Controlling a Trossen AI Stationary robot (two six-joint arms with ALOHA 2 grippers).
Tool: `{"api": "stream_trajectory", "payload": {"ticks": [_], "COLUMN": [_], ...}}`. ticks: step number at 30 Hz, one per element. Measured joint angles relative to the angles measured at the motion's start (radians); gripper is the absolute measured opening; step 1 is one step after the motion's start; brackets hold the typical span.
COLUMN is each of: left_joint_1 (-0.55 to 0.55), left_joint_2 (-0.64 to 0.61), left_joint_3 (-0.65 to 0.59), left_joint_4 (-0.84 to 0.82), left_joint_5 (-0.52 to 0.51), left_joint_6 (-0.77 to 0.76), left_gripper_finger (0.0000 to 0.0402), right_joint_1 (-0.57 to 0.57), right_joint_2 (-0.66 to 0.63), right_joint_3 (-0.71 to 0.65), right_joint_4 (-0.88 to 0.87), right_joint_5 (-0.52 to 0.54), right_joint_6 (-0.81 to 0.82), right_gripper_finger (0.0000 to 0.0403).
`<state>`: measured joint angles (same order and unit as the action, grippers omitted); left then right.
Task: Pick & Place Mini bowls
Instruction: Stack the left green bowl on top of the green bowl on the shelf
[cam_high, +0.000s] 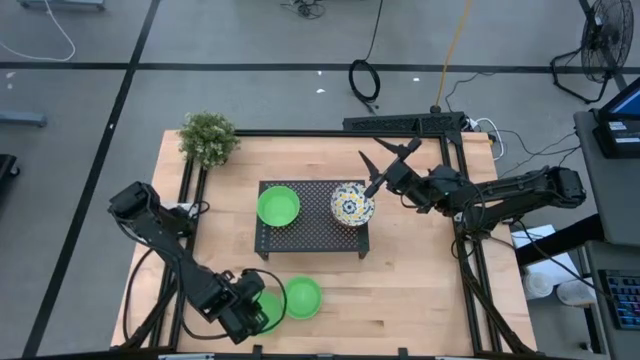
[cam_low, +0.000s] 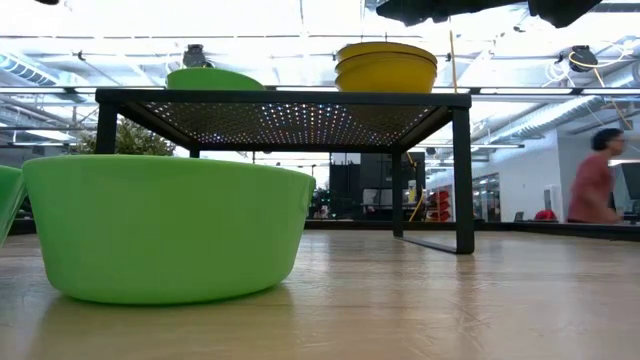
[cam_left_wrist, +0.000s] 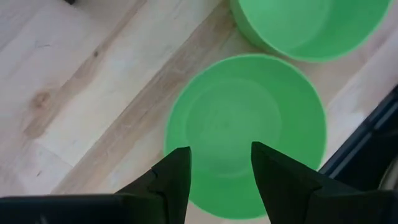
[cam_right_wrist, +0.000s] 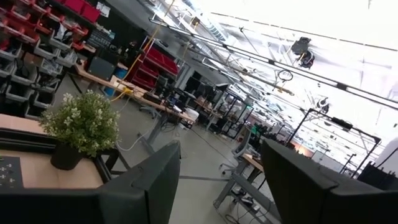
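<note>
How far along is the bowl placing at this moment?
On the black rack sit one green bowl and stacked patterned bowls. The open left gripper hovers over a green bowl on the table, holding nothing; another green bowl waits beside it. The open right gripper is behind the rack.

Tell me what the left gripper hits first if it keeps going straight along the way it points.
Most likely the green bowl right under it. The left gripper is open and aimed down into that bowl's inside, with the second green bowl off to one side. How far above the bowl it hangs is unclear.
</note>
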<state>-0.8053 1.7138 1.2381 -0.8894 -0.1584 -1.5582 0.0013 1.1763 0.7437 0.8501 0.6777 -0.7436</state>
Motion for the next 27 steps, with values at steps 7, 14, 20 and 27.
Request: {"api": "stream_trajectory", "payload": {"ticks": [7, 14, 20, 27], "left_joint_1": [-0.021, -0.052, -0.040, -0.040], "left_joint_2": [0.015, 0.064, 0.053, 0.052], "left_joint_3": [0.001, 0.001, 0.001, 0.001], "left_joint_4": [0.010, -0.015, -0.045, -0.049], "left_joint_5": [-0.007, 0.002, 0.001, 0.004], "left_joint_6": [-0.234, -0.247, -0.282, -0.319], "left_gripper_finger": [0.0173, 0.0173, 0.0173, 0.0173], "right_joint_1": [-0.001, -0.003, -0.035, -0.085], "right_joint_2": [0.000, 0.000, 0.000, 0.000], "right_joint_3": [0.000, 0.000, 0.000, 0.000], "right_joint_4": [0.033, 0.036, 0.036, 0.036], "right_joint_5": [-0.080, -0.166, -0.268, -0.290], "right_joint_6": [0.004, 0.016, 0.053, 0.080], "right_gripper_finger": [0.0215, 0.0215, 0.0215, 0.0215]}}
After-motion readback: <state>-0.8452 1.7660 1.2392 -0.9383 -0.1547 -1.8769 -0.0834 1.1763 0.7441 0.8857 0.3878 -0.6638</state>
